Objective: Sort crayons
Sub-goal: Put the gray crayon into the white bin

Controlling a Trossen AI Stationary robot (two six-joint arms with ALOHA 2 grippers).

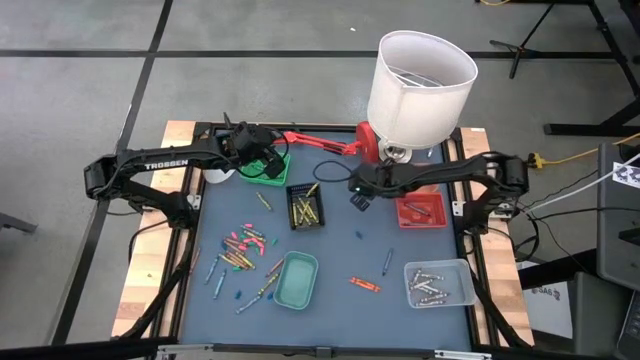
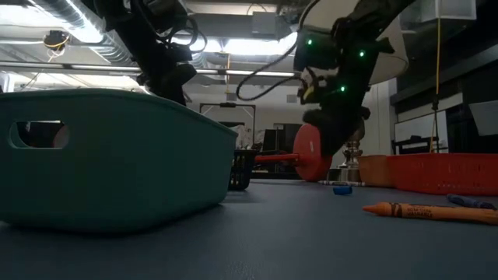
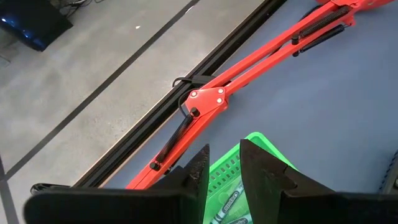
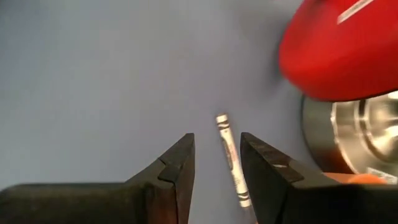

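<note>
**A:** Where are my grippers?

**B:** I have the left gripper (image 3: pixel 221 165) over the green tray (image 1: pixel 268 168) at the far left of the table. Its fingers stand a little apart with nothing between them. In the left wrist view I see the tray's green mesh directly under the fingertips, with a green crayon (image 3: pixel 229 202) lying inside it. A red lamp arm (image 3: pixel 249 68) runs across the mat just beyond the tray.

**A:** And the right?

**B:** My right gripper (image 4: pixel 216 155) is near the middle of the far side, beside the red lamp base (image 4: pixel 339 46). The fingers are parted and not gripping anything. A silvery grey crayon (image 4: pixel 231 160) lies on the mat below the two fingertips, touching neither.

**A:** The rest of the crayons?

**B:** Loose crayons (image 1: pixel 243 250) are scattered over the near left of the mat, beside the teal tray (image 1: pixel 297 281). An orange crayon (image 1: pixel 364 285) and a blue crayon (image 1: pixel 386 262) lie apart near the middle. Grey ones sit in the clear tray (image 1: pixel 440 284) at the near right, yellowish ones in the black tray (image 1: pixel 305 207), and a dark one in the red tray (image 1: pixel 421 211) under my right arm.
</note>
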